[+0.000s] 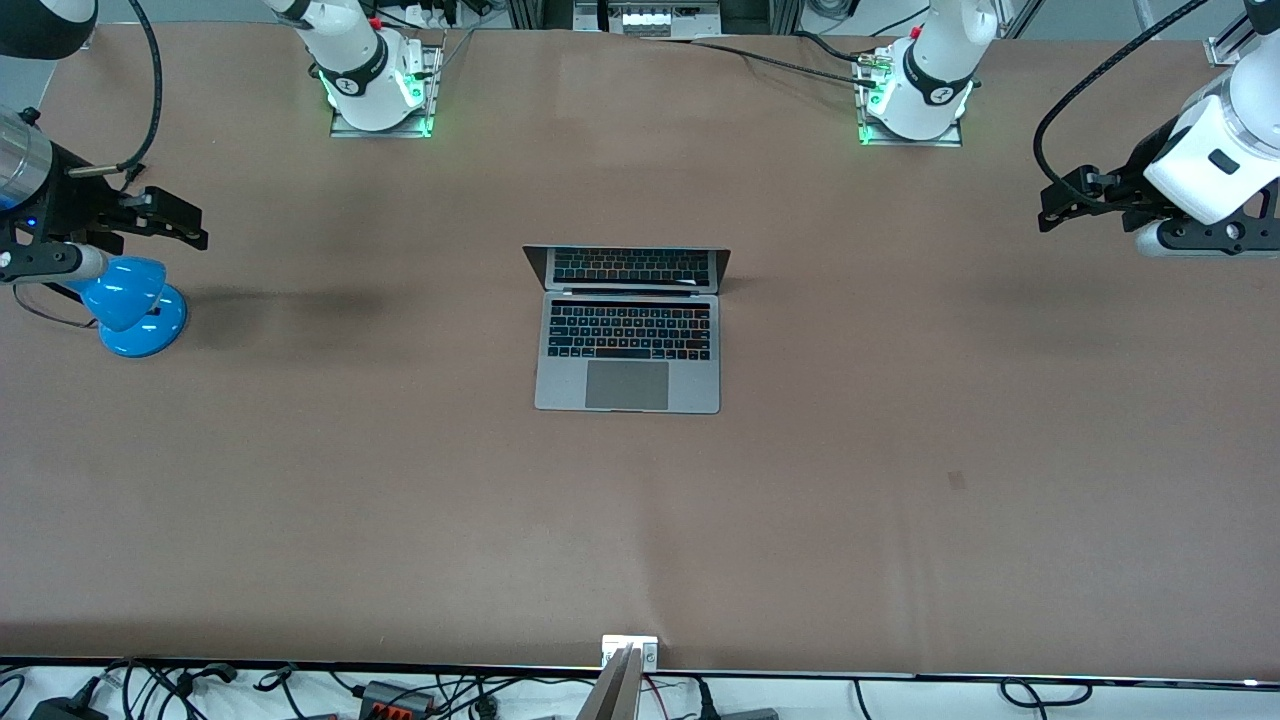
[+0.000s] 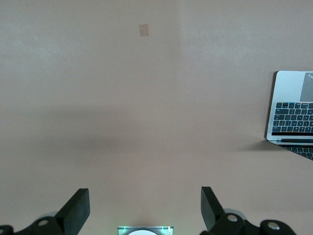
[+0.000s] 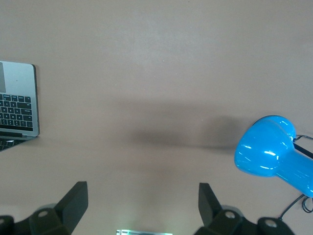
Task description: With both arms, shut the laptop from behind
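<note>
Left pincer [image 2: 142, 208] and right pincer [image 3: 142, 205] hang wide open, empty, both well clear of the laptop [image 1: 628, 330]; lid up, closing not begun.

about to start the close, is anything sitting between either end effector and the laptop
Nothing visible: bare table lies between the open laptop and both the left end effector and right end effector. The blue lamp sits beneath the right one.

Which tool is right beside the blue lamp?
The right tool, at its arm's end of the table, hangs open above the blue lamp. The left tool, also open, has only bare table below.
</note>
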